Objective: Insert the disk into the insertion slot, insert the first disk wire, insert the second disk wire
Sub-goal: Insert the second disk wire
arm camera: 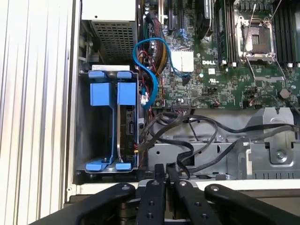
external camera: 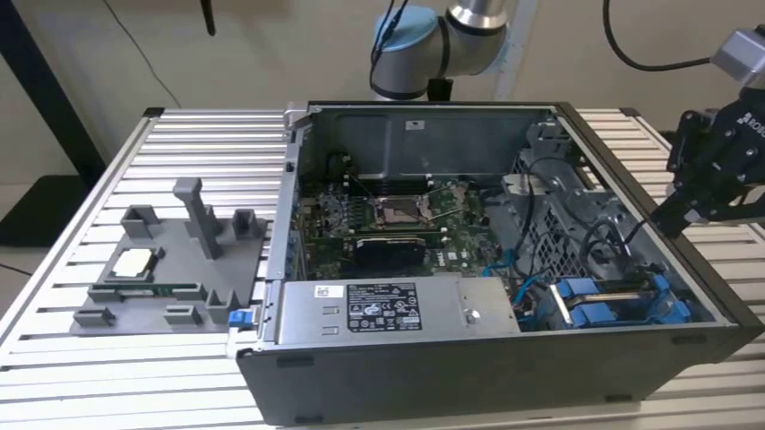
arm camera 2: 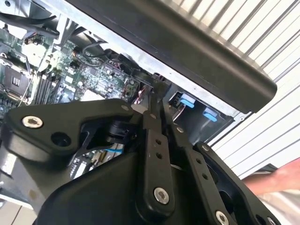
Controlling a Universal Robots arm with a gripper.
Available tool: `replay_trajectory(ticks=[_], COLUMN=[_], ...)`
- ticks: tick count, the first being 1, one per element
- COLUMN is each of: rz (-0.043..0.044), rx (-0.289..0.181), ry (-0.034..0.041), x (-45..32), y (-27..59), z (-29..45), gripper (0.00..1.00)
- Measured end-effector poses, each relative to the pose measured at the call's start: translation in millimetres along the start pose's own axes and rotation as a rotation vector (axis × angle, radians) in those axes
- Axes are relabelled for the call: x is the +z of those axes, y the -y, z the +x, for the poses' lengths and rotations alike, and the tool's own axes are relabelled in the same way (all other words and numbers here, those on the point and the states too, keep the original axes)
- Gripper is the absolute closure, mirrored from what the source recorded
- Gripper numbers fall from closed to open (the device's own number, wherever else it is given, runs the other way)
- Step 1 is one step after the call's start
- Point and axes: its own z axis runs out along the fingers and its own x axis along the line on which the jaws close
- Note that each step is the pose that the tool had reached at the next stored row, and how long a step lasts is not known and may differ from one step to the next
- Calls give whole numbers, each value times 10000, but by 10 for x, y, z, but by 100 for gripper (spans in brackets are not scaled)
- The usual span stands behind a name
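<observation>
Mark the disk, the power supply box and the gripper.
disk [arm camera: 125, 93], first wrist view, blue frame tab.
power supply box [external camera: 395, 309], exterior view, white sticker.
gripper [arm camera: 165, 168], first wrist view, between the fingertips.

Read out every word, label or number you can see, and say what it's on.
Power-supply sticker: print too small to read.
Motherboard: maker's logo, plus markings too small to read.
Gripper: white letters, cut off at the exterior view's right edge.

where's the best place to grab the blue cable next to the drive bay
Probably take the blue cable just behind its loose end beside the drive bay, coming straight in through the case's open side: there it arcs clear of the board, leaving room for the pincer.
</observation>
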Motion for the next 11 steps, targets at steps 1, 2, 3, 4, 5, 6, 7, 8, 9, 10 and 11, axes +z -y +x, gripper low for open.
replay_trajectory(ticks=[1, 2, 3, 4, 5, 6, 7, 8, 9, 10, 11], rz=[-2, -3, -3, -3, -5, -7, -9, -12, -14, -17, -17], rx=[1, 1, 1, 1, 1, 1, 1, 1, 0, 2, 4], ry=[0, -1, -1, 0, -1, 1, 0, 0, 2, 1, 1], x=[-2, -5, -7, -9, -10, -11, -13, -11, -3, 8, 20], y=[9, 22, 38, 58, 81, 105, 129, 142, 145, 147, 150], z=[0, -1, -1, -1, -2, -2, -3, -3, -3, -1, 1], gripper=[77, 77, 77, 77, 77, 77, 77, 77, 77, 79, 79])
